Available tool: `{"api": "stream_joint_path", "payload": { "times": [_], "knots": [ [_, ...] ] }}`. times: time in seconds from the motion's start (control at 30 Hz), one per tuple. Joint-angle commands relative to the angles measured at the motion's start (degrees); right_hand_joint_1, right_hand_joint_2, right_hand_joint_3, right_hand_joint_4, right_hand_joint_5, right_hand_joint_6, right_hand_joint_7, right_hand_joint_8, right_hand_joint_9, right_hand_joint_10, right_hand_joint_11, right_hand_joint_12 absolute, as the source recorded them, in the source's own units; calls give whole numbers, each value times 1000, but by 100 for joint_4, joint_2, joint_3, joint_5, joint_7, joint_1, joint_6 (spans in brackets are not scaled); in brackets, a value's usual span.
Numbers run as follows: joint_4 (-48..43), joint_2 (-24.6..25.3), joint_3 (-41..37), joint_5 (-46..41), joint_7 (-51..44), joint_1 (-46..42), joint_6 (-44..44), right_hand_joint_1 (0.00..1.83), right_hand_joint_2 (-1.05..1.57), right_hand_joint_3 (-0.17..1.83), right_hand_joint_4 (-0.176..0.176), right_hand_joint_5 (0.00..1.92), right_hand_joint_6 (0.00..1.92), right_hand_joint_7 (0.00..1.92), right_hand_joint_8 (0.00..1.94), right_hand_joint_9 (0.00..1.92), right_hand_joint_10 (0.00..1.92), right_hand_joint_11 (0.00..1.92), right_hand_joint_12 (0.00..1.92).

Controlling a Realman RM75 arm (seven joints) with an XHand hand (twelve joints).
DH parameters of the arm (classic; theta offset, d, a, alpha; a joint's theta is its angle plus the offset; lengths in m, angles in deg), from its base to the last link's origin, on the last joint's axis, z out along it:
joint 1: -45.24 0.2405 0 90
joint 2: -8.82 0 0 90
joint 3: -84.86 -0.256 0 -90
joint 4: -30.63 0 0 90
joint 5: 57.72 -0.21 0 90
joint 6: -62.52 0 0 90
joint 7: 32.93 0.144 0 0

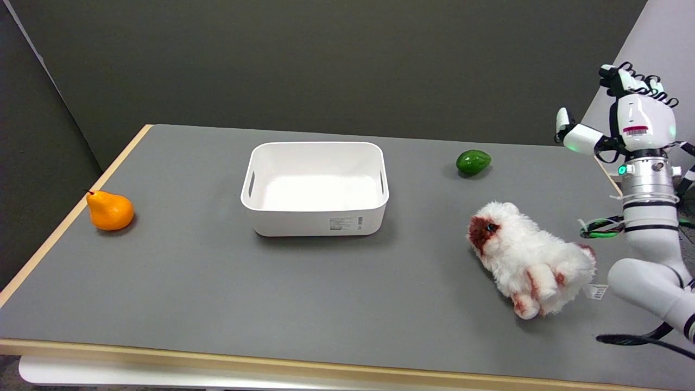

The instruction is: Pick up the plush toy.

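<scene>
The robot's right hand (632, 117) hung in the air above the far right corner of the table (217, 304), palm turned away, holding nothing, its thumb jutting out to the left and its fingers raised apart at the top. The plush toy (529, 260), a white shaggy animal with a brown face patch and brown-tipped paws, lay on its side on the grey tabletop, well apart from the hand, below it and to its left, toward the near edge. The toy's long axis ran on a diagonal, the head pointing far-left and the paws and a small tag pointing near-right, toward the arm's elbow. By the look of it, the hand would need to drop and come in toward the near left to reach the toy, most likely closing across the narrow body rather than along its length. Only the right arm was in sight, so it was plainly the one placed for the job.

A white bin (315, 222) stood near the middle of the table with nothing inside it. A green avocado (473, 162) rested at the far side, beyond the toy, and an orange pear (109, 210) sat near the left edge.
</scene>
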Motion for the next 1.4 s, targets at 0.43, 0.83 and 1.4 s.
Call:
{"api": "stream_joint_path", "payload": {
  "times": [0.43, 0.83, 1.4],
  "knots": [
    [-3708, 683, 1813, -935, -3545, -2192, 2588, 297, 645, 921, -66, 244, 500, 396, 541, 325, 923, 123, 1284],
    [-3266, 554, 2486, 40, -2853, -2570, 2225, 293, 645, 919, -69, 251, 511, 399, 544, 331, 932, 131, 1299],
    [-2688, 722, 2467, -909, -2626, -2918, 2337, 293, 635, 914, -80, 250, 513, 392, 544, 319, 925, 113, 1279]
  ]
}}
